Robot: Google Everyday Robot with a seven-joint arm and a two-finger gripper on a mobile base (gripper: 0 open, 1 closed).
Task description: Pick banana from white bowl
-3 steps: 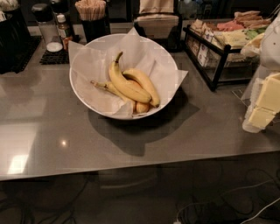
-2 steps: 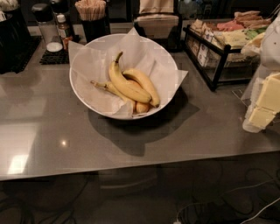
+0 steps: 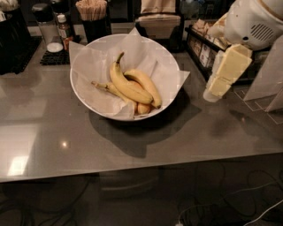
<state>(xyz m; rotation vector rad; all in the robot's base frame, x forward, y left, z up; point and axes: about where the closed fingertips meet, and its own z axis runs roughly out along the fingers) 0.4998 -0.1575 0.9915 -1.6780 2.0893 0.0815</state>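
The banana (image 3: 127, 86) is the longest one, plain yellow and curved, with its dark-tipped stem pointing up and back. It lies in the middle of the white bowl (image 3: 80, 93), which is lined with crinkled white paper. A shorter orange-tinted banana (image 3: 145, 84) lies against its right side. A thin pale banana (image 3: 105, 87) sticks out on its left. My gripper (image 3: 214, 91) hangs to the right of the bowl, above the counter, pointing down and left, apart from the bowl and holding nothing that I can see.
A black wire rack of packets (image 3: 204, 49) stands behind the gripper. A cup of wooden stirrers (image 3: 92, 13), shakers (image 3: 49, 26) and a napkin holder (image 3: 157, 17) line the back. The grey counter (image 3: 53, 132) ends at its front edge below the bowl.
My arm and gripper have moved left and up, closer to the bowl's right side. The bowl and bananas have not moved.
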